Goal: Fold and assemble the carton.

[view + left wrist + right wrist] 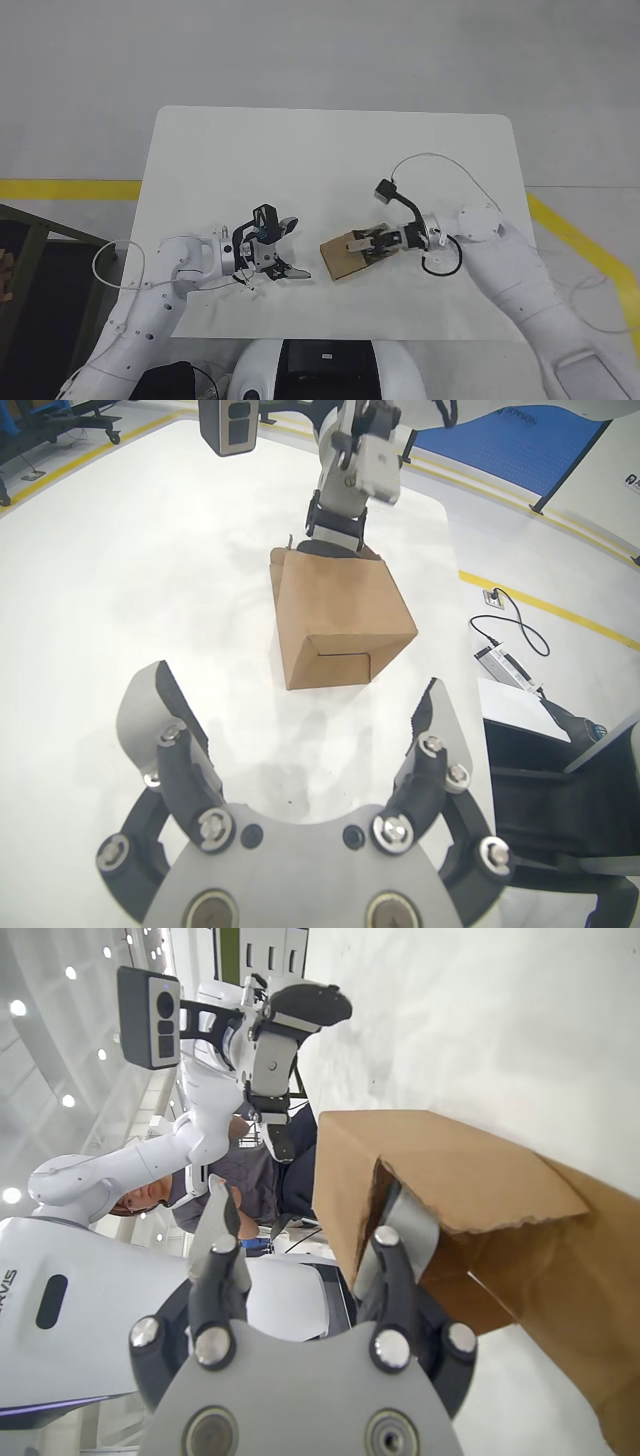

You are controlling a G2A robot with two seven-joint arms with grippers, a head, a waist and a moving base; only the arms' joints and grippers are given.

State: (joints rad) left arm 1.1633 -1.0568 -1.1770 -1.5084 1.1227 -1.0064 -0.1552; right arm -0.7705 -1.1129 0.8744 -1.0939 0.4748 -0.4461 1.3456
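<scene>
We're looking at the carton (pixel 340 258) lying on its side on the white table (pixel 300 150), toward the near edge and between our two arms. In the left wrist view the carton (pixel 340 610) is turning its closed end toward us, and the flap there is sitting tucked flat, so we're judging that end done. The work in hand is at the other, open end.

Our right gripper (pixel 375 245) is sitting right at that opening. In the right wrist view the right gripper (pixel 310 1213) is straddling one wall of the carton (pixel 440 1163): one finger is reaching inside the box and the other is hanging outside, well off the cardboard. The claw is gaping wide and clamping nothing. A loose flap is jutting out over the inner finger.

Our left gripper (pixel 297 248) is waiting just off the closed end, near it but not touching. Its own view is showing the left gripper (pixel 295 695) spread wide and carrying nothing, with bare table between it and the box.

We're reading this as the shaping stage, with the box squared up and the last flaps waiting. The next move is asking the left claw to brace the closed end so the box isn't sliding. The right one then needs to slip its finger out and press the loose flaps inward, gently, since that thin cardboard is likely to buckle.
</scene>
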